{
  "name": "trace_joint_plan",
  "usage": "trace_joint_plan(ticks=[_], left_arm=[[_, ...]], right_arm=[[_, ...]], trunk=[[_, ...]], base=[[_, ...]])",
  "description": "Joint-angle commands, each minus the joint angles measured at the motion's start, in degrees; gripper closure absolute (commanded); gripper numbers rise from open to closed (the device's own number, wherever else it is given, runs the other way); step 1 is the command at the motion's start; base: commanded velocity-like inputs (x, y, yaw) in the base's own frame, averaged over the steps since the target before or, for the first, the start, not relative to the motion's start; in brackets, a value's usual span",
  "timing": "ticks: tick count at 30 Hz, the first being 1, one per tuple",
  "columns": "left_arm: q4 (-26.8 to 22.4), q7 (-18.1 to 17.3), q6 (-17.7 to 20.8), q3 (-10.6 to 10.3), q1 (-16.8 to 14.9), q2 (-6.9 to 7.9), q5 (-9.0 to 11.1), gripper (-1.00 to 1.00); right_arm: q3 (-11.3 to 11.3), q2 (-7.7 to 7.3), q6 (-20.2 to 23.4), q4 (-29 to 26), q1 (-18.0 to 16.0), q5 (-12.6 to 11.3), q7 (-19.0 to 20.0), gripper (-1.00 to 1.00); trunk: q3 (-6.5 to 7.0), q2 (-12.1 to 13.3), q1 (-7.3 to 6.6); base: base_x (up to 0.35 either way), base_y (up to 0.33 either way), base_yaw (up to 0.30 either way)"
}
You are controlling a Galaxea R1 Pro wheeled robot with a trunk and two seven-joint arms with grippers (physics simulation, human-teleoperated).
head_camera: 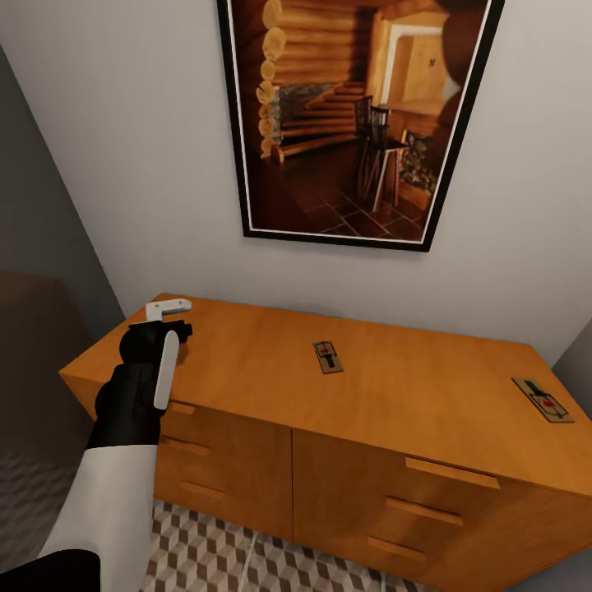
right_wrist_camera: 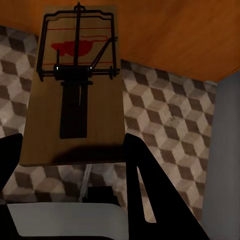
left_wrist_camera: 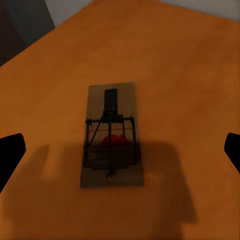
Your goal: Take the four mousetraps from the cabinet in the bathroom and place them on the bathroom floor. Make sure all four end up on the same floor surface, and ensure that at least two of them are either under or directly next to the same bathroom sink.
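Four mousetraps can be made out across the views. Nearest is the held trap [right_wrist_camera: 75,95], in the right wrist view. The right gripper [right_wrist_camera: 72,145] has its jaws clenched on the plain end of the board, and the red mark and wire are at the far end. It hangs in the air above the cube-patterned bathroom floor [right_wrist_camera: 165,115], with an orange panel of the cabinet [right_wrist_camera: 175,35] beyond it.

From the head view, the left arm [head_camera: 115,485], with a white sleeve and black wrist, reaches forward over the left end of the cabinet [head_camera: 247,362]. The left gripper [head_camera: 168,316] hangs just above the cabinet's top near the back left corner. In the left wrist view, the jaws of the left gripper [left_wrist_camera: 120,150] stand released and wide apart. The left trap [left_wrist_camera: 112,135] lies flat on the orange top between them, touched by neither finger and partly in the gripper's shadow.

Farther along the same top, the middle trap [head_camera: 327,357] lies flat, well apart from the left gripper. The right trap [head_camera: 543,400] lies flat near the right end, well back from the front edge. Drawer fronts with wooden handles run below the top, and patterned tiles show at the cabinet's foot.

Behind the cabinet is a pale wall [head_camera: 123,164]. On it hangs a black-framed picture [head_camera: 353,115] of a log-cabin interior.
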Motion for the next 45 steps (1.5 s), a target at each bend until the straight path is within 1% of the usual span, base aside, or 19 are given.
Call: trace_joint_plan(ticks=[1, 19, 23, 32, 41, 45], left_arm=[[-0.02, 0.06, 0.24, 0.06, -0.04, -0.03, -0.02, -1.0], [0.54, 0.07, 0.24, 0.13, -0.04, 0.06, 0.07, -1.0], [0.84, 0.04, 0.24, 0.13, -0.04, 0.09, 0.07, -1.0], [1.32, 0.01, 0.24, 0.13, -0.04, 0.1, 0.16, -1.0], [1.42, -0.01, 0.24, 0.13, -0.04, 0.11, 0.26, -1.0], [2.37, -0.02, 0.25, 0.13, -0.04, 0.12, 0.38, -1.0]], right_arm=[[-0.46, 0.01, -0.17, 0.04, -0.03, 0.43, -0.02, 1.0], [-0.46, 0.01, -0.17, 0.04, -0.01, 0.43, -0.02, 1.0], [-0.46, 0.01, -0.17, 0.04, -0.03, 0.43, -0.02, 1.0], [-0.46, 0.01, -0.17, 0.04, -0.04, 0.43, -0.02, 1.0], [-0.46, 0.01, -0.17, 0.04, -0.02, 0.43, -0.02, 1.0], [-0.46, 0.01, -0.17, 0.04, -0.03, 0.43, -0.02, 1.0]], trunk=[[-0.07, -0.03, 0.0], [-1.11, -0.03, 0.0], [-1.17, -0.03, 0.0], [-1.19, -0.03, 0.0], [-1.19, -0.03, 0.0], [-1.19, -0.03, 0.0]], base=[[0.0, 0.0, 0.0], [0.0, 0.0, 0.0], [0.045, 0.019, 0.0], [0.174, 0.128, 0.0], [0.026, 0.016, 0.0], [0.003, 0.002, 0.0]])
